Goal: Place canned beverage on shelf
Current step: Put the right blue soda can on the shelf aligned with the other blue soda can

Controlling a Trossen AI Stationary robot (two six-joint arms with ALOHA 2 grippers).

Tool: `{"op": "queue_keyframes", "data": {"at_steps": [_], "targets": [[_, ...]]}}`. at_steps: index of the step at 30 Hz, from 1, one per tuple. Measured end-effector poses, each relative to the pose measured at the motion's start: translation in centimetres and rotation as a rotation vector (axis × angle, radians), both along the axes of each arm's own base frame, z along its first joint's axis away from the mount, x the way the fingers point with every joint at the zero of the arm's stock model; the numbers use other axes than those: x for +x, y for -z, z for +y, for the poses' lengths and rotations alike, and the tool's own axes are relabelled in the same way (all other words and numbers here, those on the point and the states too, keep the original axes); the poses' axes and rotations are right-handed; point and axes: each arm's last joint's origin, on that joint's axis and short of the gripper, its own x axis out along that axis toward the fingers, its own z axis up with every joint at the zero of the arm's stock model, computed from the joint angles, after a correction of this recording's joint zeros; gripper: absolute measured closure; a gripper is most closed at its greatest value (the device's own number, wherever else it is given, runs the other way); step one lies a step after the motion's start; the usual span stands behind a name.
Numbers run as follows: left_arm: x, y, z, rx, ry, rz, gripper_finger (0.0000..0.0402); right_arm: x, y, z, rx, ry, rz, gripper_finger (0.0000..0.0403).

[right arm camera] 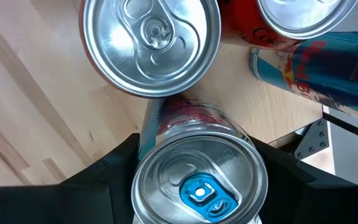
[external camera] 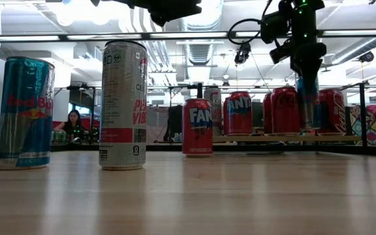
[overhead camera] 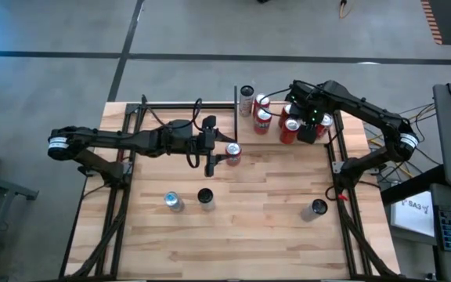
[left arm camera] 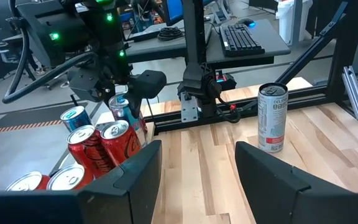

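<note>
The can [right arm camera: 197, 180] with the blue tab is over the shelf [external camera: 266, 138] at the table's far right corner, upright and packed in among the cans already parked there. The right gripper [overhead camera: 307, 129] has it clamped from both sides, fingers snug against its wall. Whether its base is touching the board I can't tell.

So this looks like the placing step, right at the end. My read on the next move: settle the can flat, open the fingers just enough, and lift straight up, because the neighbours stand close and a sideways exit could knock them.

The left gripper [left arm camera: 197, 174] waits mid-table, fingers apart and holding nothing, just beside a red can [overhead camera: 232, 153].

The count: one shelf. On it roughly six cans besides the gripped one, though the arm hides part of the row. On the table [overhead camera: 272, 235], four left: the red can, a blue can [overhead camera: 173, 201], a dark-topped can [overhead camera: 206, 196] and a silver can [overhead camera: 317, 207].
</note>
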Motion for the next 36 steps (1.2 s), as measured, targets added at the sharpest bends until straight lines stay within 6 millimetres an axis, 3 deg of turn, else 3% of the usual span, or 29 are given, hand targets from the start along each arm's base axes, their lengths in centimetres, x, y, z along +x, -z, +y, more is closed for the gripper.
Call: {"op": "queue_keyframes", "data": {"at_steps": [36], "targets": [[0.00, -0.01, 0.00, 0.007, 0.001, -0.001, 0.0212, 0.12, 0.18, -0.10, -0.008, 0.116, -0.027, 0.0156]]}}
